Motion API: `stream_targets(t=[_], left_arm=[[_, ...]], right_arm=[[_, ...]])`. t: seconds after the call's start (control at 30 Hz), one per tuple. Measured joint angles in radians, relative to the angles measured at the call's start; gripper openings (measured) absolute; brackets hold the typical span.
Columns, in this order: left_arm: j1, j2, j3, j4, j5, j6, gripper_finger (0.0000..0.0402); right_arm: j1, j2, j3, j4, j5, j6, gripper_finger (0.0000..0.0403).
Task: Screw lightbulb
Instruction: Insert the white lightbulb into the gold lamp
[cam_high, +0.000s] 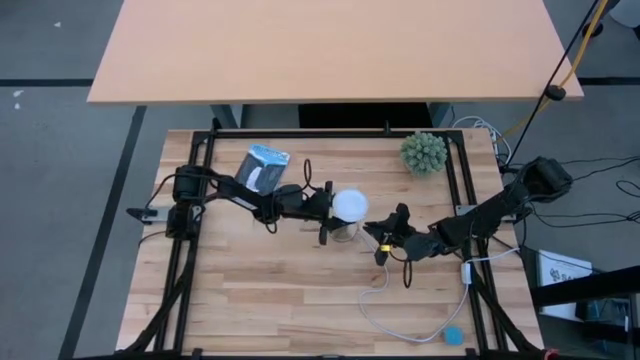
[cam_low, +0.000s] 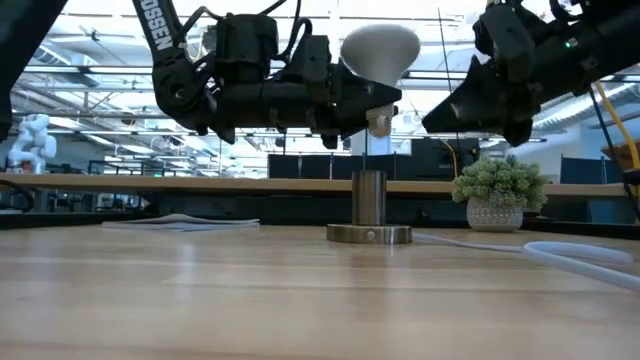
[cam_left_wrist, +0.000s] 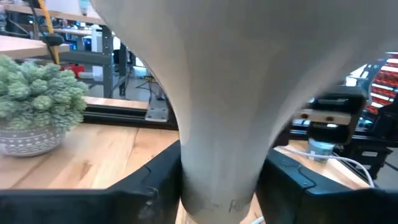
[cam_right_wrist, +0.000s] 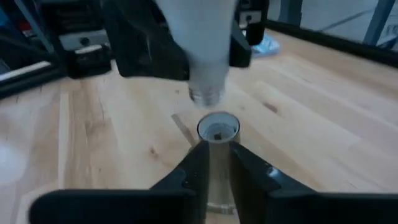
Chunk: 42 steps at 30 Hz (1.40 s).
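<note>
**Above the socket: bulb held over the open tube**

At the middle of the wooden table (cam_high: 250, 290), the left gripper (cam_low: 372, 105) reaches in from the left and pinches the lightbulb (cam_low: 379, 48) by its narrow neck. The left wrist view shows a dark finger (cam_left_wrist: 155, 177) pressed against each side of the white taper. The bulb is upright, dome up, with its grey screw base (cam_right_wrist: 205, 93) pointing down. In the low view the base hangs clear above the socket (cam_low: 369, 198), with a visible gap between them. The right wrist view shows the base near the socket's open round mouth (cam_right_wrist: 217, 126) but set slightly to one side of it rather than squarely over it.

The socket is a short metal tube standing upright on a round disc foot (cam_low: 369, 234). The right gripper (cam_right_wrist: 216, 163) comes in from the right side and hovers above and to the right of this tube, its fingers nearly closed and not around it.

A white cord (cam_high: 400, 320) runs from the socket toward the near right of the table. A spiky green plant (cam_high: 424, 152) in a pale pot stands at the far right, well apart from both grippers. A blue-grey packet (cam_high: 265, 167) lies on the table at the far left.
</note>
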Motion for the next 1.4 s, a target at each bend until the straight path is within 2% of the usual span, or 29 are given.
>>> stream_targets(t=[0.1, 0.27, 0.4, 0.53, 0.8, 1.0, 1.4], left_arm=[[0.007, 0.000, 0.000, 0.000, 0.001, -0.002, 0.0193], [0.008, 0.000, 0.000, 0.000, 0.001, -0.004, 0.0190], [0.009, 0.000, 0.000, 0.000, 0.006, -0.008, 0.0184], [0.018, -0.011, -0.001, -0.015, 0.047, -0.011, 0.0183], [0.054, -0.120, 0.000, -0.289, 0.053, 0.010, 0.0183], [0.043, -0.115, 0.000, -0.368, -0.015, 0.054, 0.0183], [0.019, -0.113, 0.000, -0.441, -0.056, 0.056, 0.0183]], right_arm=[[-0.009, -0.003, 0.000, 0.055, 0.013, -0.064, 0.0083], [-0.038, -0.003, 0.000, 0.175, 0.013, -0.184, 0.0144], [-0.073, -0.003, 0.000, 0.190, 0.014, -0.210, 0.0191], [-0.088, -0.003, 0.000, 0.196, 0.012, -0.209, 0.0221], [-0.094, -0.003, 0.000, 0.200, 0.014, -0.179, 0.0231], [-0.095, -0.003, 0.000, 0.188, 0.014, -0.130, 0.0231], [-0.093, -0.003, 0.001, 0.111, -0.038, -0.070, 0.0226]])
